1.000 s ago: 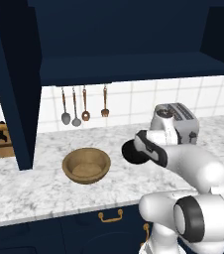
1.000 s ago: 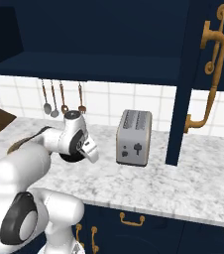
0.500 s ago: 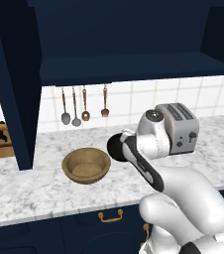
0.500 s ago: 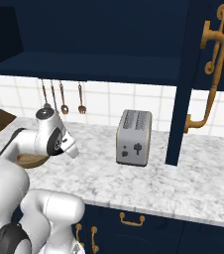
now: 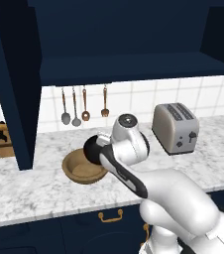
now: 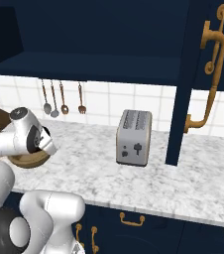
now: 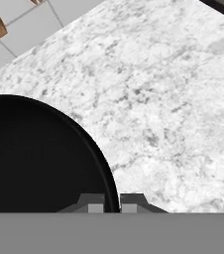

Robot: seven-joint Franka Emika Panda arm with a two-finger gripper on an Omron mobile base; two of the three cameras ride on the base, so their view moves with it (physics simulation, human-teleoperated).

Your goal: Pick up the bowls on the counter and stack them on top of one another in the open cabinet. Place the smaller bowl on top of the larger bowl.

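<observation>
1. Where the hand view looks along the hand (image 7: 112, 202), its two fingertips sit close together, clamped on the rim of the black bowl (image 7: 34, 154), one tip inside the rim and one outside.
2. Held up off the marbled surface (image 5: 29, 191), the black bowl (image 5: 95, 149) shows in the left base view as a dark disc at the end of the arm, in front of the right edge of the wooden bowl (image 5: 82, 168).
3. That wooden bowl rests on the surface, below the open cabinet (image 5: 129, 64).
4. Further right stands a toaster (image 5: 175, 128).
5. Behind, spoons (image 5: 84, 105) hang on the tiled wall.
6. A knife block (image 5: 2, 141) stands far left.
</observation>
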